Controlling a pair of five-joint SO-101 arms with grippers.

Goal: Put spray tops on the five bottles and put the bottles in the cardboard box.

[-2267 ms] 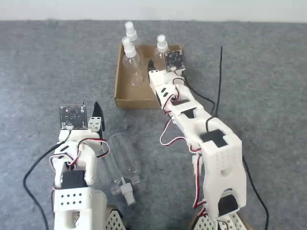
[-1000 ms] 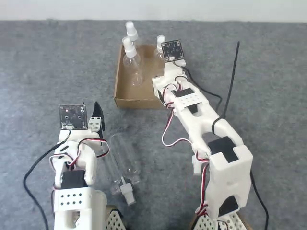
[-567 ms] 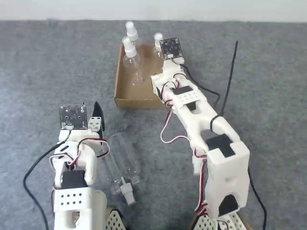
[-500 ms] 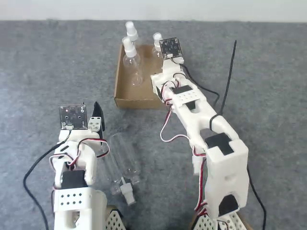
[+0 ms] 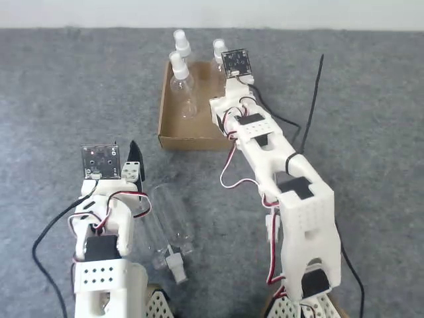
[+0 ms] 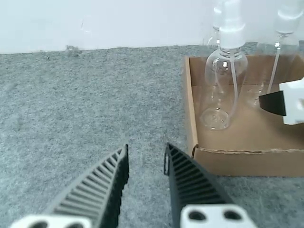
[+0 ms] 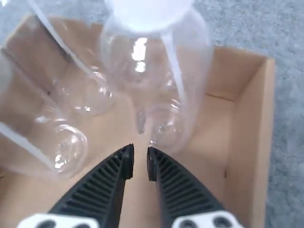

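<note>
The cardboard box (image 5: 182,136) holds three clear bottles with white spray tops, all upright: two at its far left (image 5: 180,76) and one at its far right (image 5: 219,54). My right gripper (image 7: 140,154) hangs inside the box just short of the far-right bottle (image 7: 152,80), nearly shut with nothing between its fingers. Two more clear bottles (image 5: 171,215) lie side by side on the carpet by my left arm. A loose white spray top (image 5: 176,264) lies at their near end. My left gripper (image 6: 146,159) stands open and empty over bare carpet, short of the box (image 6: 237,161).
Grey carpet covers the table. A black cable (image 5: 310,112) trails to the right of the right arm. The box's near half (image 7: 128,223) is bare cardboard, and a white wall runs along the table's far edge.
The right arm has stretched farther into the box, and the far-right bottle has shifted slightly toward the box's far wall. The left arm has not moved.
</note>
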